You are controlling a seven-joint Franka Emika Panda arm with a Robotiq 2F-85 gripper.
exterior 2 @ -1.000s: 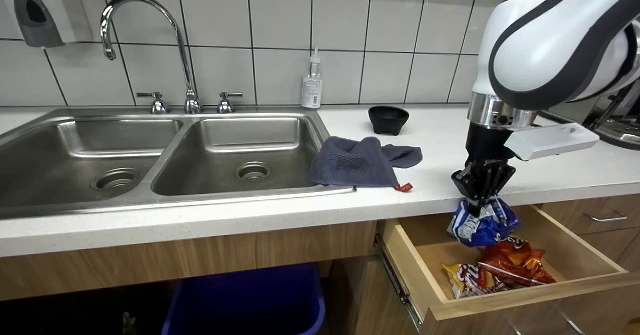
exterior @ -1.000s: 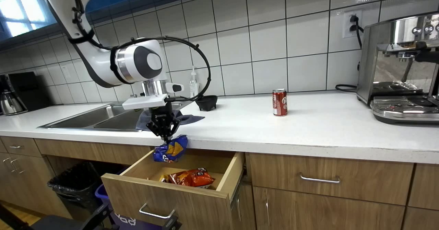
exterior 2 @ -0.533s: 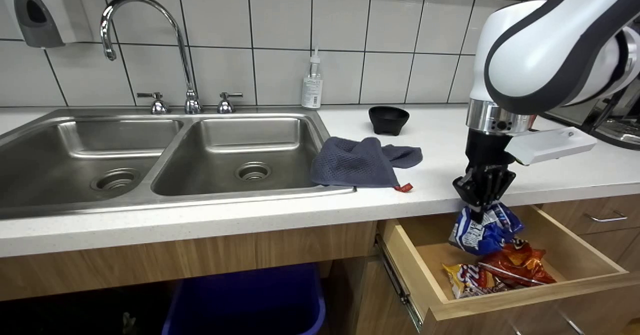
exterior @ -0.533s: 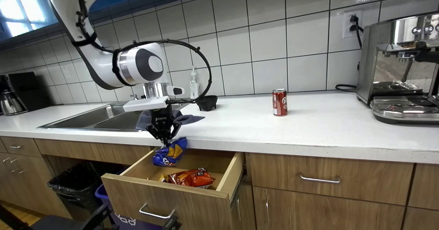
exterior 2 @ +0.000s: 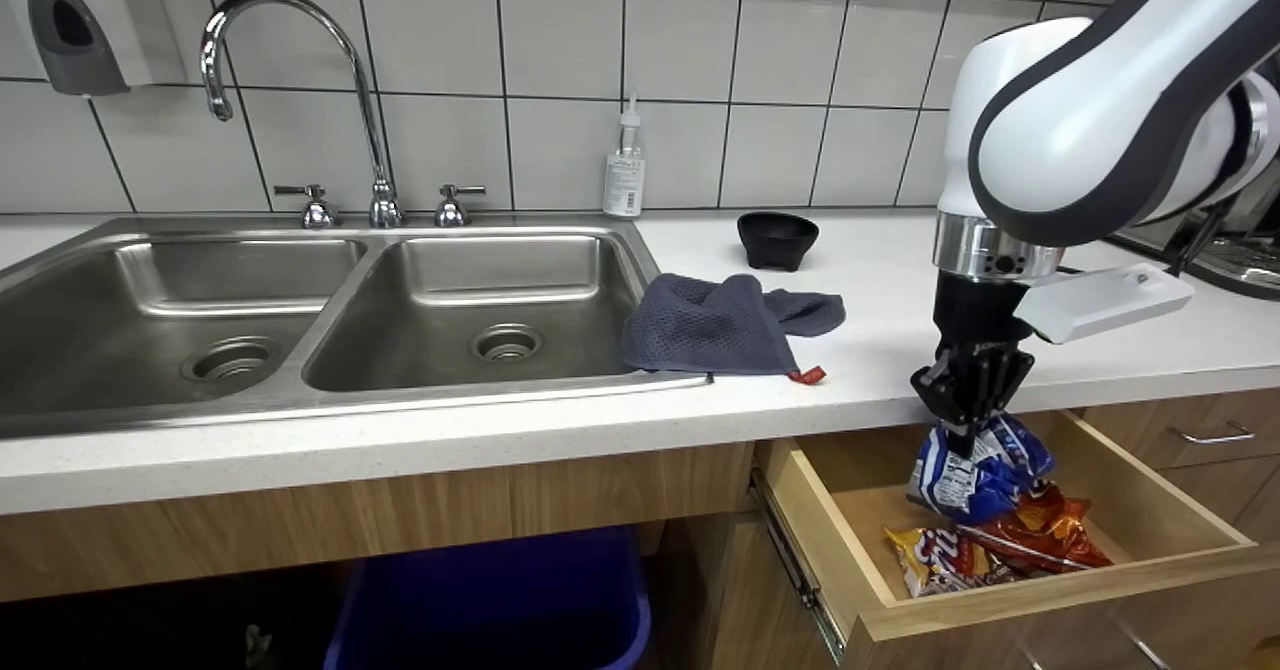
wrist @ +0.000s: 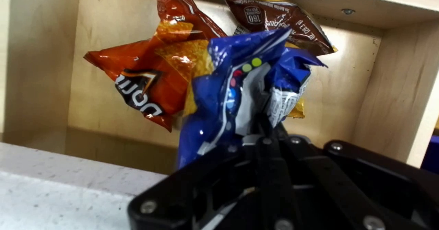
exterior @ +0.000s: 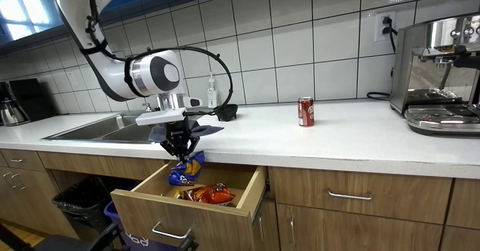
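Wrist view: from here I see the gripper (wrist: pixel 271 128) clenched on a blue bag (wrist: pixel 217 94) over the drawer (wrist: pixel 41 68), an orange bag (wrist: pixel 151 82) at its nine o'clock, the pinched one looking light, slick and crushable, best held by an edge.

I count: blue chip bag (wrist: pixel 219 92), one | other chip bags (wrist: pixel 147 75), two at least, a third unclear to me | open drawer (exterior: pixel 210 224), one | sink basins (exterior 2: pixel 440 350), two | faucet (exterior 2: pixel 385 208), one | faucet handles (exterior 2: pixel 318 212), two | red can (exterior: pixel 306 111), one | bowl (exterior 2: pixel 778 242), one | pump bottle (exterior 2: pixel 624 180), one | espresso machine (exterior: pixel 435 78), one | bins (exterior 2: pixel 600 570), two
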